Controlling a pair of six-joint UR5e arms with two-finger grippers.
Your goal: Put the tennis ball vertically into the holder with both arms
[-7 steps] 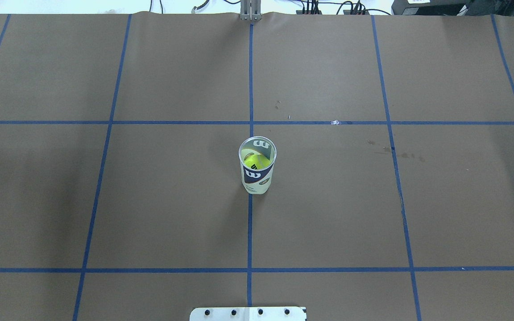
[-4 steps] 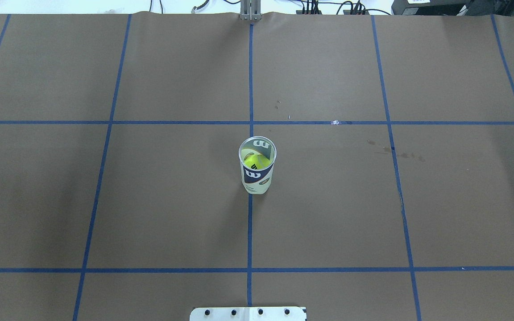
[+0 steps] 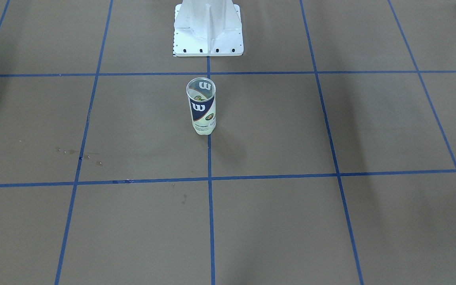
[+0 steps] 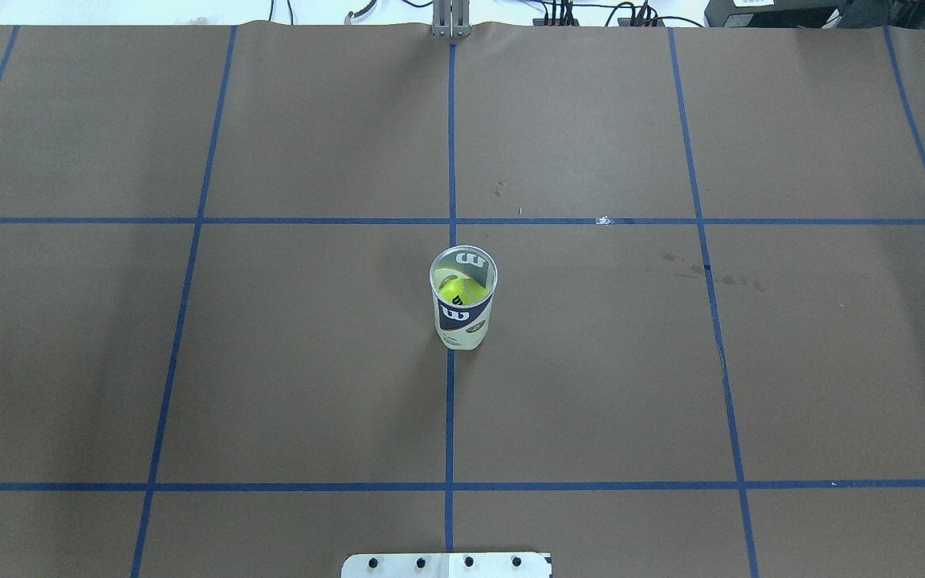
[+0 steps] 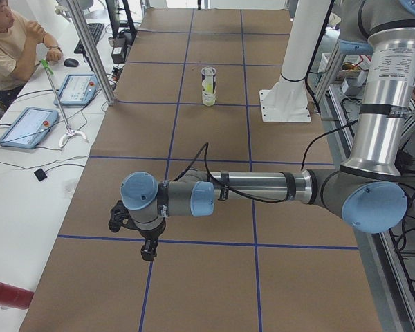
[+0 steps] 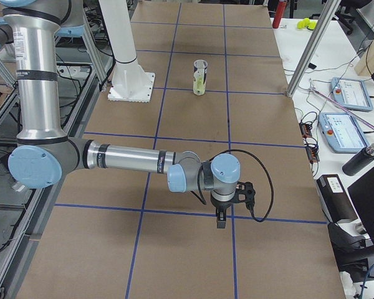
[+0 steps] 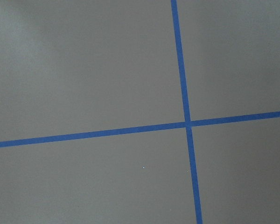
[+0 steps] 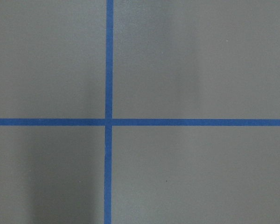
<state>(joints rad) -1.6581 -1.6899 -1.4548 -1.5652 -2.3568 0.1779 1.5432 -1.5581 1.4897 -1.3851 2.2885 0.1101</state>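
While the brown-papered table point(image 4: 270, 361) with its blue tape grid fills every view, the two arms lie low and far out to the sides. The left arm point(image 5: 256, 187) stretches across the middle of the left-end view, and the right arm point(image 6: 124, 159) across the middle of the right-end view. The white base point(image 3: 208, 31) sits at top centre of the front-facing frame. Just below it, the holder point(image 3: 202, 111) stands upright on the centre tape line, open end up, dead centre in the overhead frame and well apart from both arms. The left gripper point(image 5: 147, 252) points down by a tape crossing at lower left of its frame, and the right gripper point(image 6: 220, 221) does likewise at lower centre. Whether either is spread or closed cannot be told from these side views, but neither has hold of anything. Through the holder's open mouth, a yellow tennis ball point(image 4: 458, 291) shows inside.
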